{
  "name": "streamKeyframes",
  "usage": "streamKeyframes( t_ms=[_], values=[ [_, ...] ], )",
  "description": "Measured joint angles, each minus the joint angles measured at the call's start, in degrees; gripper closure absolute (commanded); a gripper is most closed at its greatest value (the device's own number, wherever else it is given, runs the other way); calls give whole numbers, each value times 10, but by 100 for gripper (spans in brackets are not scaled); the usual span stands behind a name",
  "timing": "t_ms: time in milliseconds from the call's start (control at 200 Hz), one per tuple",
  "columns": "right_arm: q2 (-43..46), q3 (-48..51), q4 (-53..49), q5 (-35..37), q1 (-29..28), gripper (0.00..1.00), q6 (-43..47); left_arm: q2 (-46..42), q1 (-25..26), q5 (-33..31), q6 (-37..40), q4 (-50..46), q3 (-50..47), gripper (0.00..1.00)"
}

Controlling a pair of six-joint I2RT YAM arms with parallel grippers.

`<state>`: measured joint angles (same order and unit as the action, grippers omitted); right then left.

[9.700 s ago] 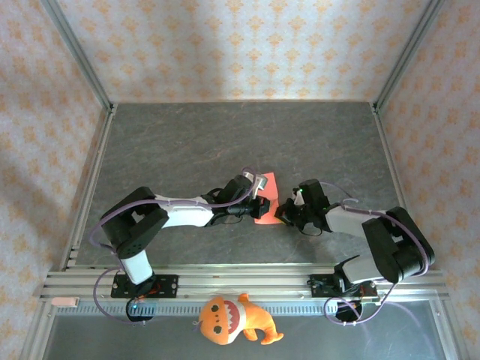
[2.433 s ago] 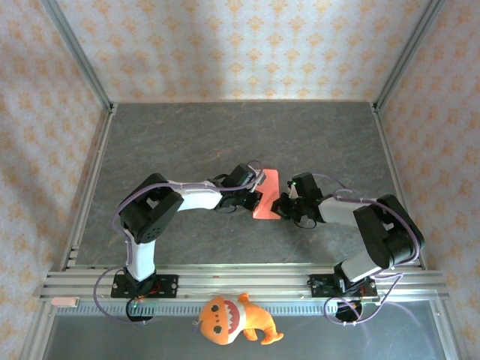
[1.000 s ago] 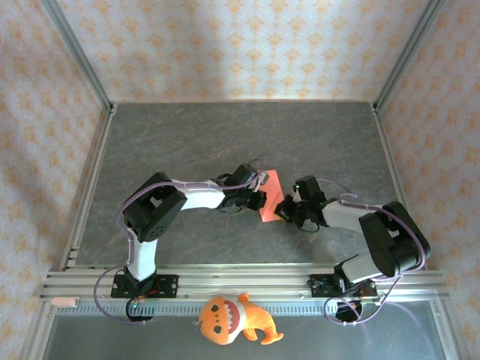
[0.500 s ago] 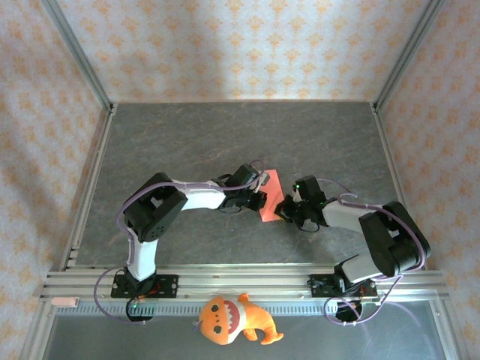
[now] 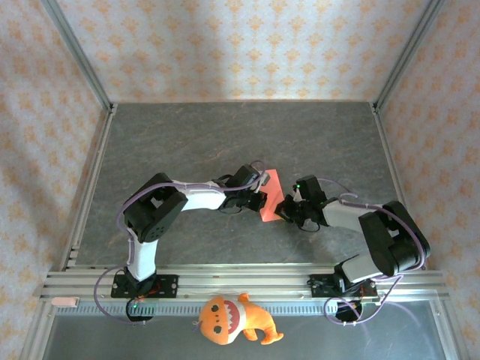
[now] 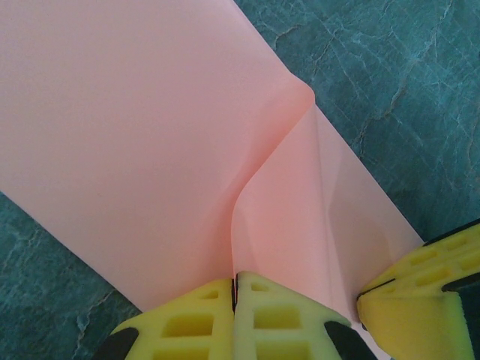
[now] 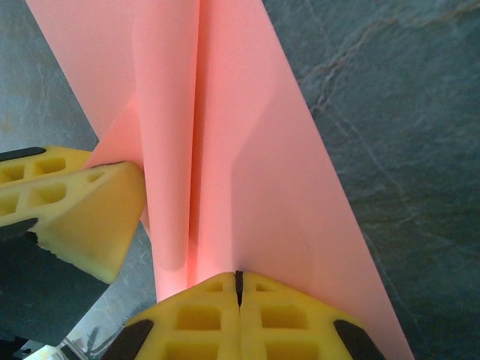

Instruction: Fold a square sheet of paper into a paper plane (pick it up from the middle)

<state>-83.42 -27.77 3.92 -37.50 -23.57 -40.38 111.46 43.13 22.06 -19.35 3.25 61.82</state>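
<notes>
The grey table (image 5: pixel 187 142) spans the middle of the top view. The left arm (image 5: pixel 191 199) and right arm (image 5: pixel 352 217) reach in from the lower left and lower right to meet at the centre of the frame. An orange plush toy (image 5: pixel 229 319) lies at the bottom centre, below the rail (image 5: pixel 247 283), well apart from the work.

Between the two arm ends sits the square sheet of paper (image 5: pixel 270 196). From above it shows as a narrow pink strip tilted from upper left to lower right, not a full square, so it looks doubled over lengthwise. In the left wrist view the paper fills the upper left, with a soft raised bulge running down to the bottom centre. That bulge is a curve, not a pressed crease. The right wrist view shows two long flaps meeting along a valley down the middle of the frame (no pointed nose or angled corner folds that I can make out).

The left gripper (image 6: pixel 235 289) has its yellow pads (image 6: pixel 187 322) pressed together, with the sheet's edge pinched at their seam. The right gripper's shut fingertips press down on the flat sheet, in from its edge.

My reading is that the work is early, around the first lengthwise fold. Flattening that crease, the nose folds and the wings all appear to be left
</notes>
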Motion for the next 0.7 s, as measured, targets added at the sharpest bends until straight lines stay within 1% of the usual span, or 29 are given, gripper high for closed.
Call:
streamKeyframes(
  t_ms=[350,696],
  values=[
    [-1,0,2,-4,2,97,0,0,0,0,4,0,-1,100],
    [17,0,1,-15,3,97,-10,0,0,0,18,28,-14,100]
  ],
)
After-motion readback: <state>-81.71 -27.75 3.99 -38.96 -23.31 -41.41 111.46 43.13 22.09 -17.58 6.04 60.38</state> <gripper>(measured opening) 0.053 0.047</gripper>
